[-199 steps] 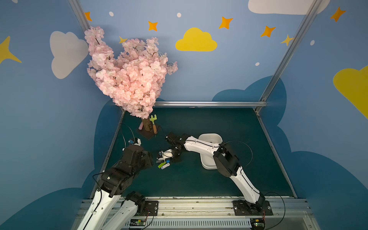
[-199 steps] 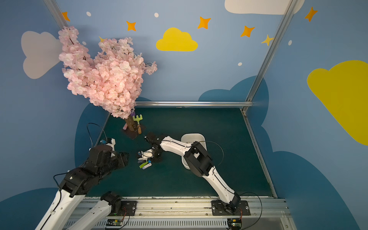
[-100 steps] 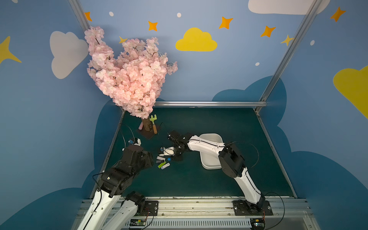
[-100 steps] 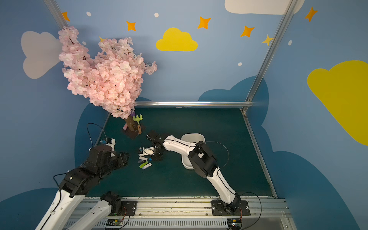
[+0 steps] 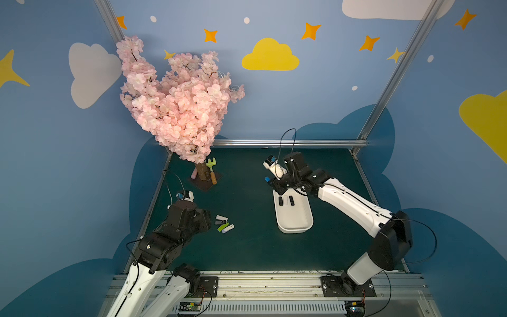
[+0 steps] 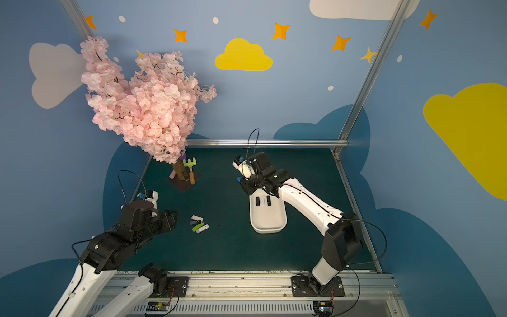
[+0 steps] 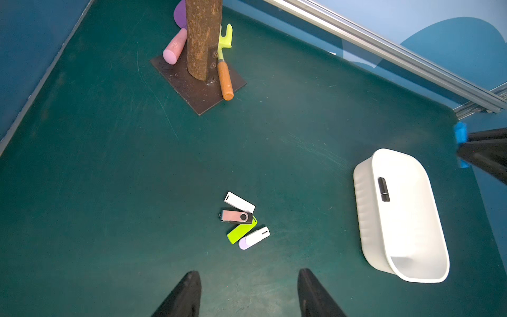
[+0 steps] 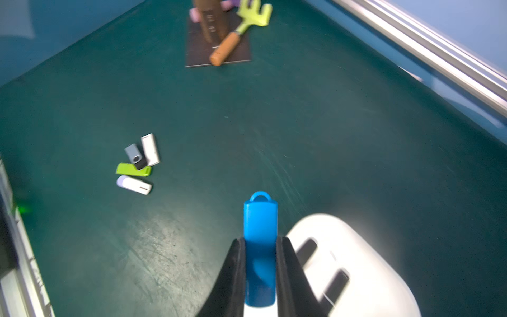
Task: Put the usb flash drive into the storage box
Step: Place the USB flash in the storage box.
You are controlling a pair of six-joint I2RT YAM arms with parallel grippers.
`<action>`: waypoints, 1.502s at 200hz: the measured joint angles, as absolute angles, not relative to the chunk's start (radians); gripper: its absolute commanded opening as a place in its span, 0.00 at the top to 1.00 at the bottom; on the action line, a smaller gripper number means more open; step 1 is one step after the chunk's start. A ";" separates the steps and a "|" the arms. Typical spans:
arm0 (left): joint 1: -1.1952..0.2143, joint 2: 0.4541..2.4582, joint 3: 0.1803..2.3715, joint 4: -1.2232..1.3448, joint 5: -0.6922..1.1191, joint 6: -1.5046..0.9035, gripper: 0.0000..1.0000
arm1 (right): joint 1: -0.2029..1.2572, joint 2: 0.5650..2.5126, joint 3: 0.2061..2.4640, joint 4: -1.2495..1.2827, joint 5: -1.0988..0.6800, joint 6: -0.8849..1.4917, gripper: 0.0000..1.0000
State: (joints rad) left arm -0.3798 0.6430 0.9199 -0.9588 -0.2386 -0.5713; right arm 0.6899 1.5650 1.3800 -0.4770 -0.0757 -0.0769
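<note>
My right gripper (image 8: 260, 240) is shut on a blue usb flash drive (image 8: 260, 219), whose looped end sticks out past the fingertips. In both top views this drive (image 5: 267, 179) (image 6: 239, 179) hangs just past the far end of the white storage box (image 5: 295, 218) (image 6: 268, 219). Two black drives and a white one (image 5: 286, 200) lie in the box's far end. Several loose drives (image 7: 241, 221) (image 5: 223, 223), white, silver-black, lime and lilac-white, lie together on the green mat. My left gripper (image 7: 248, 274) stands open just short of them, holding nothing.
A blossom tree on a brown base plate (image 5: 204, 184) stands at the back left, with a toy rake (image 5: 211, 170) and a pink cylinder (image 7: 174, 50) leaning against it. A metal rail (image 5: 288, 142) runs along the mat's far edge.
The right arm has swung from the pile of loose drives over to the far end of the box, carrying the blue drive. The left arm has stayed put.
</note>
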 measured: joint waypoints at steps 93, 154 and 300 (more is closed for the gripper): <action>-0.380 0.655 0.920 -0.956 -0.236 -0.568 0.40 | 0.601 1.626 1.182 -0.509 0.246 0.203 0.94; -0.380 0.663 0.920 -0.956 -0.236 -0.568 0.40 | 0.546 1.836 1.268 -0.591 0.245 0.248 0.94; -0.380 0.667 0.920 -0.956 -0.236 -0.568 0.39 | 0.514 1.961 1.362 -0.633 0.243 0.289 0.88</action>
